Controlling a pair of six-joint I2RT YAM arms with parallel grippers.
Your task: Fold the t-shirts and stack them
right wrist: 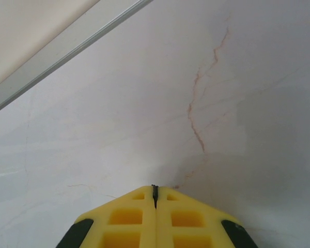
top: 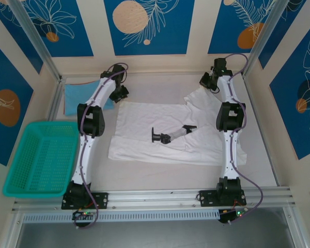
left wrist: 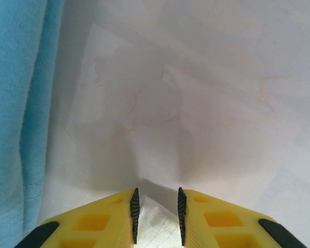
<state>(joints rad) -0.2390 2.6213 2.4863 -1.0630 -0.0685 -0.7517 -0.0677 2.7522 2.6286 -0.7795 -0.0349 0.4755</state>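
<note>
White t-shirt [top: 160, 150]: spread open mid-tabletop, black mark [top: 156, 136] on its chest, far-right sleeve rumpled. No fold made in it yet, as far as can be seen.

Light-blue t-shirt [top: 72, 101]: far-left corner of the tabletop [top: 160, 178], a compact rectangle, and it looks already folded. It lies just beside the white one's far-left corner, and nothing is stacked on it.

Judged progress: roughly half. One shirt is done. The white one is left to fold and then to stack.

Left hand [left wrist: 157, 202]: at the white shirt's far-left corner, fingers narrowly apart with white cloth between them. They do not pinch it yet.

Right hand [right wrist: 155, 188]: fingers pinching the white shirt's rumpled sleeve.

Teal basket [top: 44, 160]: near-left, apart from both shirts.

Count: two shirts, one basket, two hands.
</note>
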